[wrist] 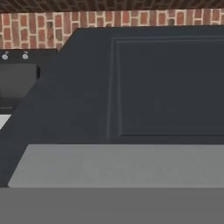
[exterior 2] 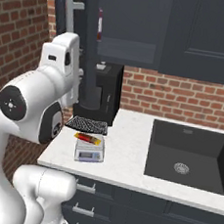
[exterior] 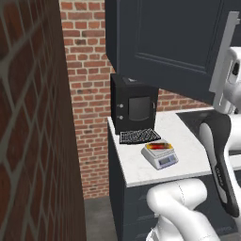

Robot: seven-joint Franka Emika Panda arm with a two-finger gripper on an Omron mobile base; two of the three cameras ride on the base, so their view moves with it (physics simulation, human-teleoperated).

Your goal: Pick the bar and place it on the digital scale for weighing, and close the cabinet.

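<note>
One bar (exterior: 160, 146) on the digital scale (exterior: 160, 156), well below the gripper; gripper's width untellable.

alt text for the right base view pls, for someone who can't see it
A red bar lies on a small grey digital scale on a white counter, beside a black sink. Above, the navy cabinet door hangs open, with the robot's white arm raised in front of it.

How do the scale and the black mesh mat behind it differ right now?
The scale is light grey and raised, with a front display; the mat is black, mesh and flat. The scale carries the red bar; nothing lies on the mat. Both sit on the white counter.
</note>
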